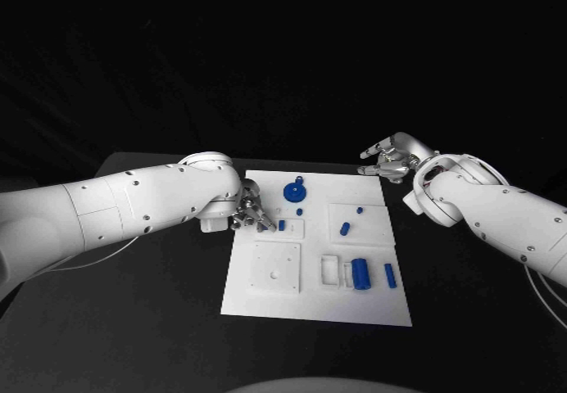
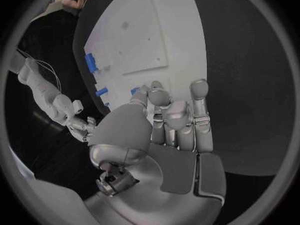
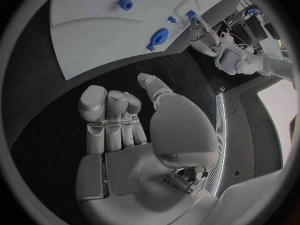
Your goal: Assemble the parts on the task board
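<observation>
Pinching a small blue part (image 1: 267,222) upright, left robot hand (image 1: 246,214); right robot hand (image 1: 393,157) empty, fingers apart

Black table (image 1: 142,327); white task board (image 1: 319,307) flat at centre, blue parts (image 1: 360,273) on board.

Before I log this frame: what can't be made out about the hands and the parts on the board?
- Head view: left robot hand at the task board edge; its fingertips show past the wrist, but contact with the small blue part is unclear.
- Left wrist view: palm hides the same spot.
- Head view: right robot hand fingers apart, holding nothing visible.
</observation>
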Available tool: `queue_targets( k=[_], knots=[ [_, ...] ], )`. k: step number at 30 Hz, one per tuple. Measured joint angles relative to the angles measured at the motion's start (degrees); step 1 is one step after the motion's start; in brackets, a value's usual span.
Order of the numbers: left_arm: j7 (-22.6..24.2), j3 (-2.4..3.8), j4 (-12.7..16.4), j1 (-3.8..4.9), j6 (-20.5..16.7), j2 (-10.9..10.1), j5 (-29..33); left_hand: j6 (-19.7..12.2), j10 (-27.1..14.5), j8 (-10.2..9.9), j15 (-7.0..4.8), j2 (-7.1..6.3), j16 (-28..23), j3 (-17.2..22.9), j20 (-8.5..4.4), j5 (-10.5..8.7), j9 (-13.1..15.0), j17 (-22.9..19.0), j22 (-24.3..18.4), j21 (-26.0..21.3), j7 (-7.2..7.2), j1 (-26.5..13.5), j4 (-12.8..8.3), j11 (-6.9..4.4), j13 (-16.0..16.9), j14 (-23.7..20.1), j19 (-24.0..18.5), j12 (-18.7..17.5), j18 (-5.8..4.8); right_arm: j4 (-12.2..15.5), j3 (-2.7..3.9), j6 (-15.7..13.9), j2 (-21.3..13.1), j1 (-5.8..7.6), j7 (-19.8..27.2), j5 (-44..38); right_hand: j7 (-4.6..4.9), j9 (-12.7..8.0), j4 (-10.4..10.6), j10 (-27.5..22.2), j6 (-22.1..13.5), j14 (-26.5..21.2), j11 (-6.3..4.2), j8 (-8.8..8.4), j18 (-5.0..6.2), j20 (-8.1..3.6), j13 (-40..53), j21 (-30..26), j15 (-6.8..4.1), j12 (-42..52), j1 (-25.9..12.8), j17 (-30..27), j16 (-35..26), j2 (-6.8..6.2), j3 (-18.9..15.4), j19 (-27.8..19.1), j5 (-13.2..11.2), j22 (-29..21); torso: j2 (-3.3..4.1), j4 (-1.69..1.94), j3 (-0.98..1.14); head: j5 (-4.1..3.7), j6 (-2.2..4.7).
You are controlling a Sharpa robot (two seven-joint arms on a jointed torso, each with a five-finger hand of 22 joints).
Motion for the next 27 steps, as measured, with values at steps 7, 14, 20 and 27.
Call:
queue_targets(
  k=[7,14,20,27],
  knots=[
    [-0.08,-0.11,0.48,-0.19,-0.25,-0.66,-0.08,0.90,0.00,0.23,0.00,-5.16,0.00,0.86,0.21,-7.83,0.69,0.03,-0.01,-0.16,0.36,-1.04,4.44,0.00,-0.20,0.00,0.21,0.00,0.00,-0.01,0.00,0.00,-0.04,-0.03,0.00,0.00,0.00,0.00,0.00,0.00,0.00,0.00,0.00,0.00,0.00,0.00,0.00,0.00,0.00,0.00,0.00,0.00,0.00,0.00,0.00,0.00,0.35,0.00,0.01,0.01,0.00,-0.02,0.01],
    [0.04,-0.18,1.59,-0.32,-1.29,-1.66,-0.20,1.32,0.00,0.32,0.00,-12.72,0.00,3.78,0.21,-14.35,0.78,0.05,-0.01,-0.19,0.29,-0.89,14.27,0.00,-0.45,0.00,0.21,0.00,0.00,-0.01,0.00,0.00,-0.07,-0.07,0.01,0.00,0.00,0.00,0.00,0.00,0.00,0.00,0.00,0.00,0.00,0.00,0.00,0.00,0.00,0.00,0.00,0.00,0.00,0.00,0.00,0.00,0.35,0.00,0.01,0.01,0.00,-0.08,0.06],
    [0.05,-0.21,2.64,-0.39,-2.13,-2.41,-0.23,1.09,0.00,0.32,0.00,-13.07,-0.50,3.78,0.21,-14.36,0.30,-0.65,-0.01,-0.45,0.52,-1.25,14.27,0.00,-0.81,0.00,0.20,-0.33,0.00,-0.01,0.00,0.00,-0.11,-0.10,0.01,0.00,0.00,0.00,0.00,0.00,0.00,0.00,0.00,0.00,0.00,0.00,0.00,0.00,0.00,0.00,0.00,0.00,0.00,0.00,0.00,0.00,0.35,0.00,0.01,0.02,0.00,-0.18,0.07],
    [0.27,-0.15,3.68,-0.43,-2.66,-3.47,-0.07,-1.00,0.07,0.27,0.15,-12.52,-2.54,3.93,-0.32,-14.03,-1.30,-3.33,-0.02,-1.93,1.49,0.59,13.84,0.53,-2.62,-1.24,0.08,-3.20,-0.01,0.00,0.00,0.00,-0.26,-0.15,0.01,0.00,0.00,0.00,0.00,0.00,0.00,0.00,0.00,0.00,0.01,0.00,0.00,0.00,0.00,0.00,0.00,0.00,0.00,0.00,0.00,0.00,0.34,0.00,0.00,0.06,-0.01,-0.29,0.11]
  ],
)
